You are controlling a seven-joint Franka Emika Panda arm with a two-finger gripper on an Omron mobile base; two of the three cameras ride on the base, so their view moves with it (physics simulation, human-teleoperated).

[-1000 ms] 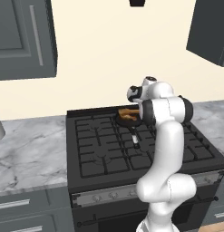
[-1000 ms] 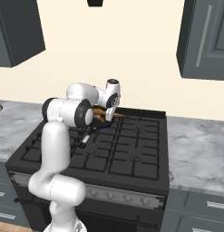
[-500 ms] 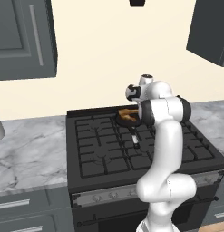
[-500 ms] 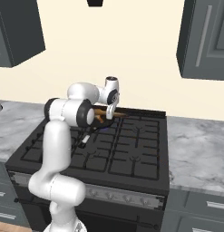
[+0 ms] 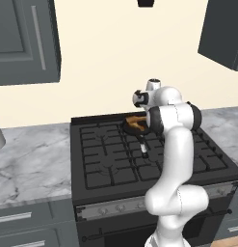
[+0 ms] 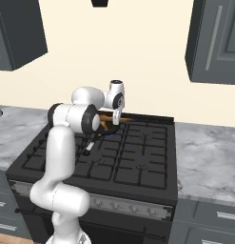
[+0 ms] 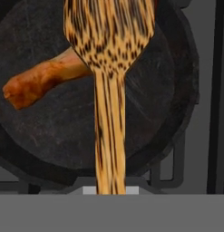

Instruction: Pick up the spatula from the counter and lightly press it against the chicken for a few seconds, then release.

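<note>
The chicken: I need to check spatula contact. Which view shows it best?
The hand view: the chicken lies large in the pan, partly under the spatula blade. Both base views give a small brown patch beside the arm.

Tan, dk-speckled spatula [image 7: 109,90], orange-brown chicken [image 7: 36,84], blk pan [image 7: 54,136], dk grey stove [image 5: 106,159].

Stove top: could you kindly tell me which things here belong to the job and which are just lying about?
Job: spatula, in the shut gripper; chicken; pan under it.
Just about: stove; marble counter; wall cabinets.
</note>
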